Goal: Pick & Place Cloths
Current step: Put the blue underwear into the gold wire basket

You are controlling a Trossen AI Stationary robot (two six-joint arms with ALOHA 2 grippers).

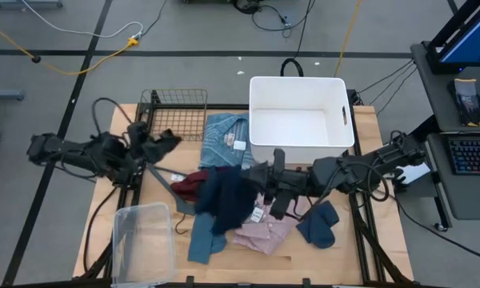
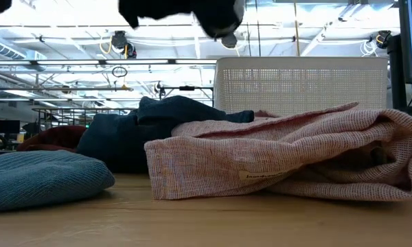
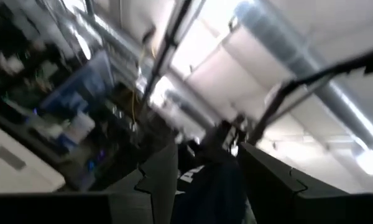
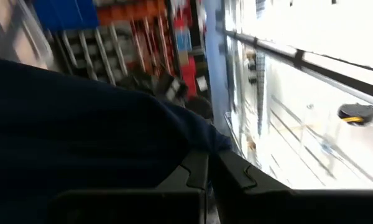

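1. Left gripper (image 1: 170, 141), at left centre of the high view beside the wire basket (image 1: 176, 112): its jaws are part open and empty, lifted clear of the worktop (image 1: 360, 248). The left wrist view shows dark fabric (image 3: 208, 186) beyond the two fingers (image 3: 161, 177).
2. Right gripper (image 1: 256, 174), at centre of the high view: jaws clenched, holding the dark navy piece (image 1: 228, 198) above the cloth heap. In the right wrist view navy fabric (image 4: 81, 137) lies against the closed fingers (image 4: 196, 171).
3. Heap at centre of the worktop: maroon piece (image 1: 190, 186), slate-blue piece (image 1: 204, 236), pink tagged shirt (image 1: 264, 232).
4. Light blue striped shirt (image 1: 224, 140) lies left of the white bin (image 1: 300, 120), touching it.
5. Teal piece (image 1: 320, 224) lies apart, at lower right.
6. Clear container (image 1: 142, 240) stands at lower left.
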